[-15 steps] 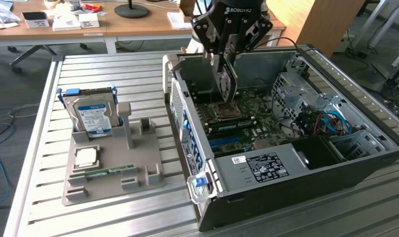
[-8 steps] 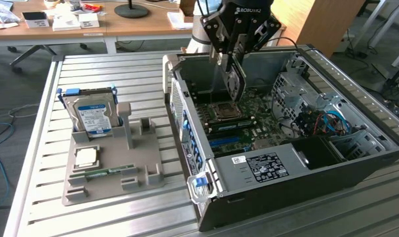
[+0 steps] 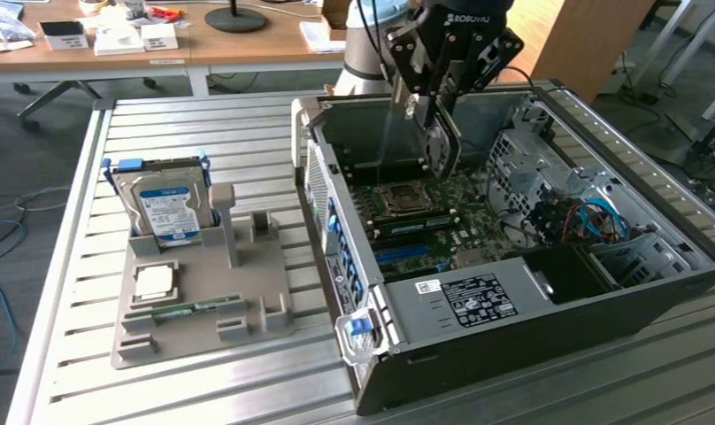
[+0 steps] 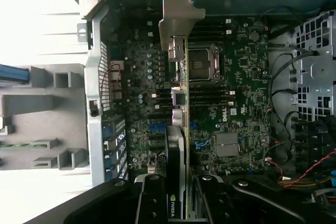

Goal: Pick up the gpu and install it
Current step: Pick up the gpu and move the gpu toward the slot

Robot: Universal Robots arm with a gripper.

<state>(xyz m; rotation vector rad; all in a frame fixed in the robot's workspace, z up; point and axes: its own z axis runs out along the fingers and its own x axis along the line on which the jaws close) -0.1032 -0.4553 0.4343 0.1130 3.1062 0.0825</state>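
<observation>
Your pincer (image 3: pixel 434 99) is partly closed and clamped on the gpu (image 3: pixel 442 155). The card hangs edge-down directly beneath it, above the motherboard (image 3: pixel 476 235) in the open case (image 3: pixel 499 354). Judged step: install. Seating demands square alignment with the slot.

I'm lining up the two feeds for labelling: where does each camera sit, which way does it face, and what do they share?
Exterior view: off the arm, raised, looking down on the open computer case and the gripper holding the gpu.
Wrist view: on the wrist, looking past the gripper along the gpu onto the motherboard.
Shared: gripper, gpu, motherboard.
</observation>
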